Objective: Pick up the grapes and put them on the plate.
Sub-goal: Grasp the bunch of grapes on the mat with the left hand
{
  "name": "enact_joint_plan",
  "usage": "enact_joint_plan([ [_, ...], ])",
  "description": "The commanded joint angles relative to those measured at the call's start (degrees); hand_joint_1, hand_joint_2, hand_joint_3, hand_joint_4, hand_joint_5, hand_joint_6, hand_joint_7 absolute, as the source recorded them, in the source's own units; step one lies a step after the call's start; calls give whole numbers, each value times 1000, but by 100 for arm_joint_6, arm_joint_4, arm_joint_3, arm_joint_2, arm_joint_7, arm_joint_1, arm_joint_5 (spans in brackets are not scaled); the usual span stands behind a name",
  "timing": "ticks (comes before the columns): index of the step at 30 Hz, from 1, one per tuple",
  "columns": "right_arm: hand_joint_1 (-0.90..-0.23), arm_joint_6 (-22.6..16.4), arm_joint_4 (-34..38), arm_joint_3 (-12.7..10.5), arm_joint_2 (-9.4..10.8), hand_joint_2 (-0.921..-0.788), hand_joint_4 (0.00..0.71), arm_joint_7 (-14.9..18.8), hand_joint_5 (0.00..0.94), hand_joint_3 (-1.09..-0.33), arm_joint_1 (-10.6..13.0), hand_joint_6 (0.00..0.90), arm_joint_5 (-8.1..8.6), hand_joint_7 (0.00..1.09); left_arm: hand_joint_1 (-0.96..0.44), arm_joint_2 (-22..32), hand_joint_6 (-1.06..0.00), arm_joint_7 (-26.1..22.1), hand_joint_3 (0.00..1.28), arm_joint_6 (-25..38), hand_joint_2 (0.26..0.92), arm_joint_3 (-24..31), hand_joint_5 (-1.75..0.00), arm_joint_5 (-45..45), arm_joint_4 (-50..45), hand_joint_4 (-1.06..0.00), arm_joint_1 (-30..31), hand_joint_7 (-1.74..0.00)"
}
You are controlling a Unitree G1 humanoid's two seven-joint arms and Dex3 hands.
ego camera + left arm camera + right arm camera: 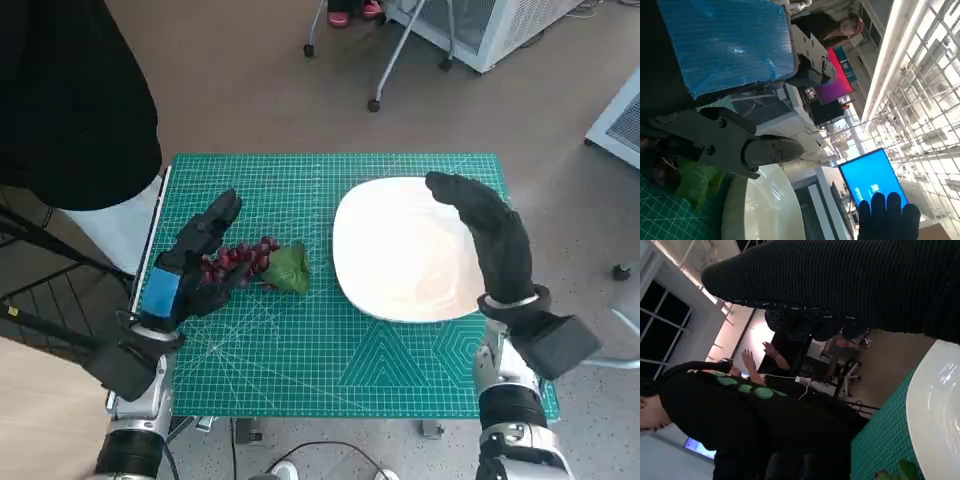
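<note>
On the tabletop (300,370) we see the grapes (240,260) left of the plate (400,250), well apart. Our left hand (195,265) sits at the grapes; our right hand (490,240) is over the plate's right edge.

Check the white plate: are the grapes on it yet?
Not yet. The white rounded plate holds nothing; the dark red grape bunch with its green leaf lies on the green cutting mat, beside the left robot hand.

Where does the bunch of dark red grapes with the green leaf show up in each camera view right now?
Head view: the bunch of dark red grapes with the green leaf lies on the green cutting mat, at the left hand, left of the white plate.
Left wrist view: grapes at the picture's left edge, behind the fingers.
Right wrist view: only the leaf and a sliver of red at the bottom edge.
Shared landmark: the white plate.
</note>
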Motion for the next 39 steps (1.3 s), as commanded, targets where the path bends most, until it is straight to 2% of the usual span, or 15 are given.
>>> enact_joint_plan([
  [1,-480,93,13,-14,22,-921,243,95,5,-573,8,211,63,12,-212,0,-419,-2,313,43,921,19,0,-63,-103,-391,32,-10],
  [19,-483,86,36,-43,33,-921,238,146,1,-570,-1,208,91,9,-217,42,-419,-17,310,56,921,38,0,-70,-88,-390,14,-8],
  [26,-485,66,58,-51,37,-921,236,124,0,-571,7,206,58,8,-228,205,-399,197,205,276,921,41,-1,279,-262,-369,26,-4],
  [28,-483,66,58,-52,38,-921,235,120,0,-571,9,206,51,8,-247,369,-377,432,145,529,920,21,0,756,-506,-350,82,-2],
  [32,-481,76,49,-55,39,-921,235,118,0,-573,7,206,45,8,-309,772,-323,888,53,1418,906,-51,0,1968,-1299,-292,257,0],
  [36,-481,76,40,-58,43,-921,234,131,0,-575,12,205,51,7,-382,1019,-276,857,14,2542,871,-166,0,2753,-2064,-199,358,0],
  [39,-481,74,43,-62,43,-921,234,134,0,-576,12,205,49,7,-412,1090,-255,828,4,3155,842,-275,0,3145,-2377,-149,352,0],
])
